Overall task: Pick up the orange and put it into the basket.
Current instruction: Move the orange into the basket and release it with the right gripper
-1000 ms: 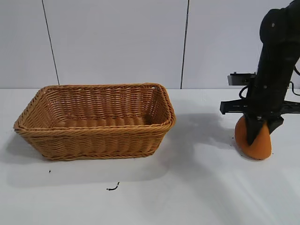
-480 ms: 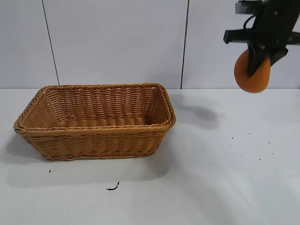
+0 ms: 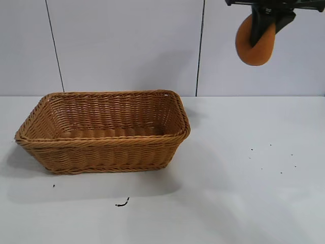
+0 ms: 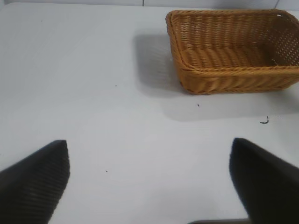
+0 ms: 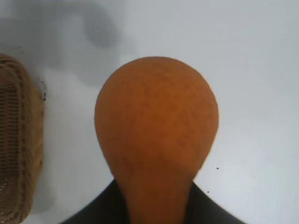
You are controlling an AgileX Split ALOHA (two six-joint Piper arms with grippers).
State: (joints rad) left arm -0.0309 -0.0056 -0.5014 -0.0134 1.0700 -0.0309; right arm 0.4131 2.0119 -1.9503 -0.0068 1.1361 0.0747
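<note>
- Orange [image 3: 256, 43] is high in the air at upper right, clamped in the right pincer [image 3: 264, 25]; dark fingers [image 3: 263, 28] run down across its front.
- Change: a second ago it sat on the counter [image 3: 244, 193] at far right with the pincer closed on it; half a second ago it was already lifted clear; now it is higher again and shifted left toward the basket [image 3: 104, 131].
- Meaning: pick-up looks done, grip seems to hold, the carry phase is under way; release not yet done.
- Right wrist view: orange [image 5: 156, 126] fills the middle, narrow end pinched between the fingers [image 5: 93, 210]; basket rim [image 5: 21, 140] shows at the side, so the fruit is not yet over the opening.
- Orange is well above the braided rim, no clash likely on the way across; the near-right rim corner [image 3: 183, 129] is the first edge to pass.
- Basket interior is bare and wide, plenty of room to drop.
- Counter between basket and orange holds only dark specks [image 3: 269, 157].
- Left pincer [image 4: 149, 186] is apart, hovering over bare counter well to the left of the basket [image 4: 233, 51], out of the path.
</note>
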